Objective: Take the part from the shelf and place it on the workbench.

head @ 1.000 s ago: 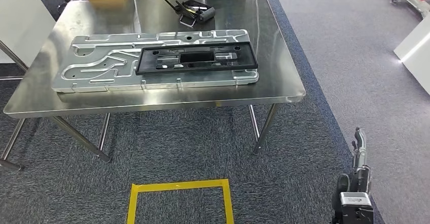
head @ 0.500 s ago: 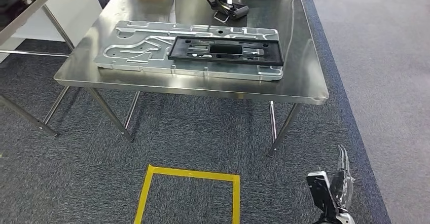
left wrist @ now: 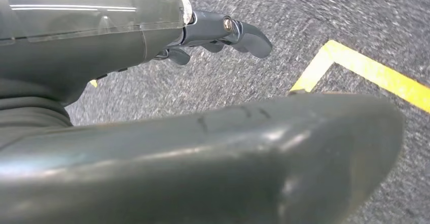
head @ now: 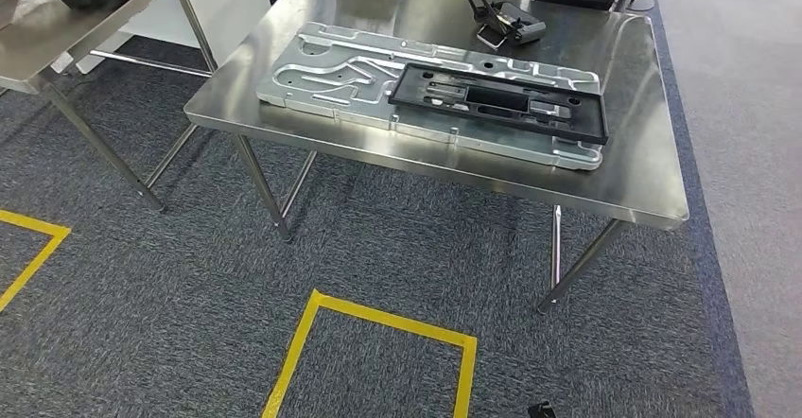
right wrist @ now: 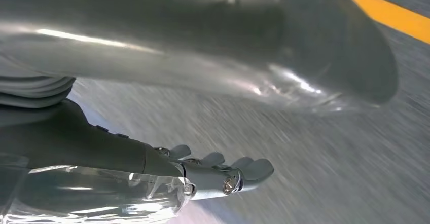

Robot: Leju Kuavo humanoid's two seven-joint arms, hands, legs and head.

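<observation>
Workbench [head: 653, 200]: steel top, carrying a silver machined plate [head: 322, 78]. Black part [head: 496, 104]: flat on that plate, toward its right end. My left hand [left wrist: 152, 133]: over grey carpet beside yellow floor tape [left wrist: 365, 69], fingers apart, empty. My right hand [right wrist: 167, 178]: above carpet, fingers extended, empty.

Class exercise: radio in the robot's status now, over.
Left hand and right hand empty, hanging over carpet. Black part lies on the metal plate on the workbench. Nothing in the way.
</observation>
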